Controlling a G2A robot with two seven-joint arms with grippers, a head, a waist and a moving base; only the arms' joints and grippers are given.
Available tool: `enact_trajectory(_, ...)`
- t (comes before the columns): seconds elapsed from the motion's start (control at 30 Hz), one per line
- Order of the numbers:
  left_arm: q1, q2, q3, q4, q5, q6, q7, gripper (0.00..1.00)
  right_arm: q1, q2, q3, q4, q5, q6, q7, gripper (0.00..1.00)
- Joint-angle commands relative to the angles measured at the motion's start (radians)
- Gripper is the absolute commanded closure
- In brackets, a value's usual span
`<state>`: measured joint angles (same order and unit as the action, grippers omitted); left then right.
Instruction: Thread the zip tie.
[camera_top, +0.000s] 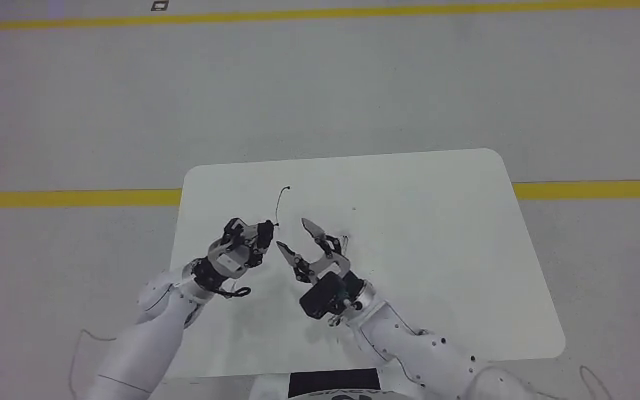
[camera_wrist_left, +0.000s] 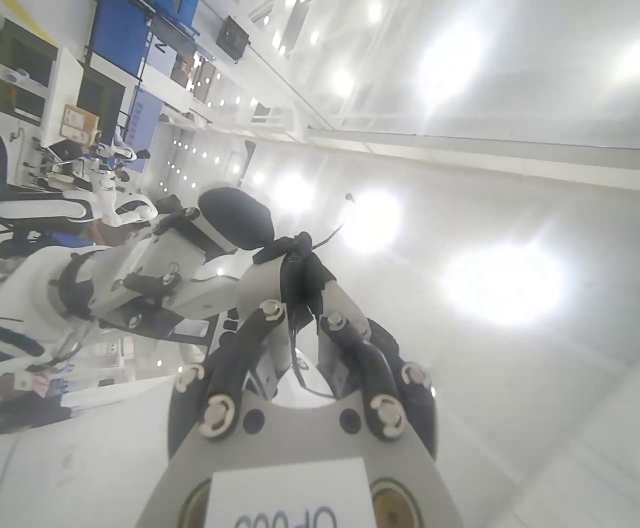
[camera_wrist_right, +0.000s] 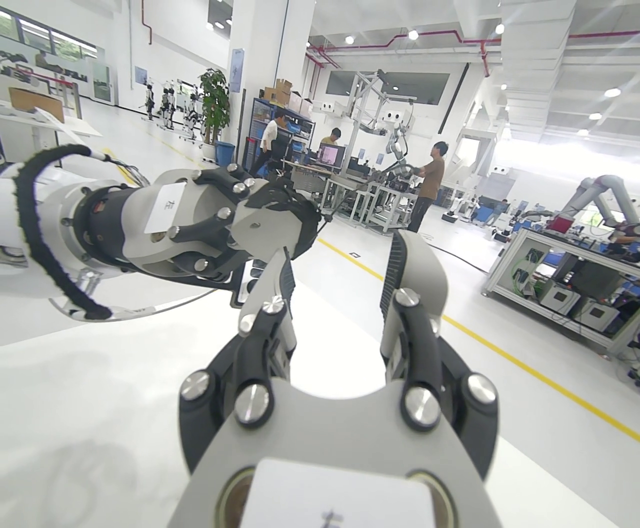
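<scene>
**A:** Where is our zip tie (camera_top: 278, 205)?

**B:** In the top view it is a bit left of the middle of the frame. Our left gripper (camera_top: 266, 234) is pinched tight on it; the thin black tail points toward the top of the frame, above the white table (camera_top: 450, 200).

**A:** And our right gripper (camera_top: 293, 234)?

**B:** It is half open and holds nothing; it sits just beside the left one, near the middle of the frame.

**A:** How do we do this bit well?

**B:** We think the open fingers should come to the loose tail slowly. We should take it near the tip so it does not flop, and hold the left side steady. Then we should line the tip up with the hole before we push.

**A:** What can we not see?

**B:** The tie is very thin, and the part inside our left gripper is hidden by its dark pads. There is a tiny dark bump at the far tip; we cannot tell if that is the head. We cannot find the little hole at all.
</scene>
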<state>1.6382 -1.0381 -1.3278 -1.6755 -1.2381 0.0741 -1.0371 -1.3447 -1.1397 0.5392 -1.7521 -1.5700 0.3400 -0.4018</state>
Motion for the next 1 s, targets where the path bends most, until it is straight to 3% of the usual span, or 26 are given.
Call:
enact_trajectory(0.0, 0.001, -0.001, 0.002, 0.001, -0.005, -0.001, 0.002, 1.0, 0.002, 0.0, -0.003, 0.0, 0.0, 0.0, 0.0, 0.63)
enact_trajectory(0.97, -0.001, -0.02, 0.042, 0.006, -0.056, -0.004, 0.02, 1.0, 0.016, 0.002, -0.011, 0.004, 0.0, 0.0, 0.009, 0.76)
